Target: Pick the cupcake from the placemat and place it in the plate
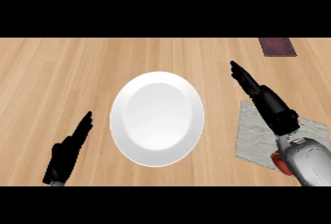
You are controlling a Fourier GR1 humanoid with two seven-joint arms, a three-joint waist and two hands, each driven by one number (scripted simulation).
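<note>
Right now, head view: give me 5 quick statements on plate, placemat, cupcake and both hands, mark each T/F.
1. The white plate holds the cupcake. False: the plate is bare.
2. The grey placemat lies to the right of the plate. True.
3. The right hand is curled round the cupcake. False: its fingers are straight and hold nothing, stretched out above the placemat.
4. The left hand is open, left of the plate, near the lower edge. True.
5. The cupcake stands in full view in the middle of the placemat. False: only a small red thing peeks out beside the right forearm at the placemat's lower edge; whether it is the cupcake cannot be told.
</note>
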